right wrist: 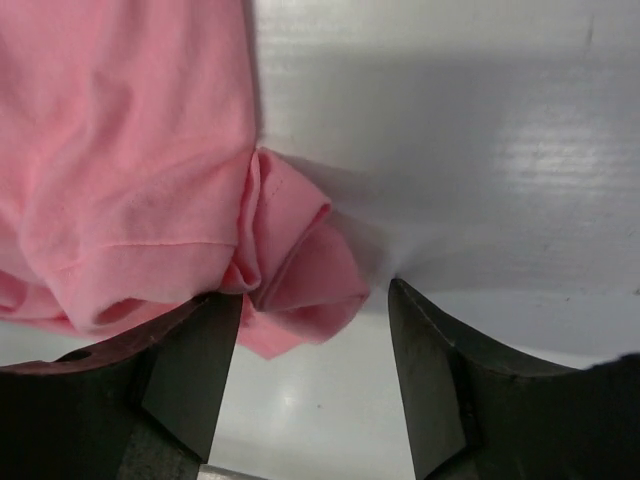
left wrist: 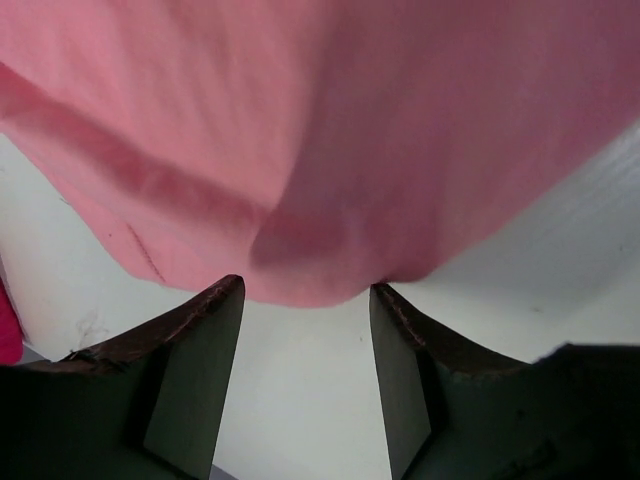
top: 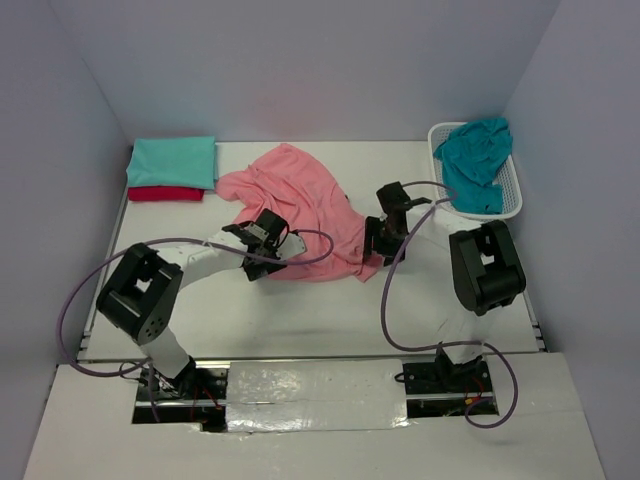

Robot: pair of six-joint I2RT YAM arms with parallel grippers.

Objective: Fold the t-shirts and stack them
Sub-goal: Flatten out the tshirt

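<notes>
L arm stretched fwd-right, L fingers apart | R arm folded inward, R fingers apart

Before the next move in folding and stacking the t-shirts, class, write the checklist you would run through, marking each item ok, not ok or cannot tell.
1. Left tool open: ok; the pink shirt hem lies just ahead, unpinched.
2. Right tool open: ok; a bunched corner sits at its jaws, unclamped.
3. Pink shirt spread flat: not ok; rumpled.
4. Stack neat: ok; mint shirt folded on red shirt.
5. Teal shirt out of basket: not ok; heaped inside.
</notes>
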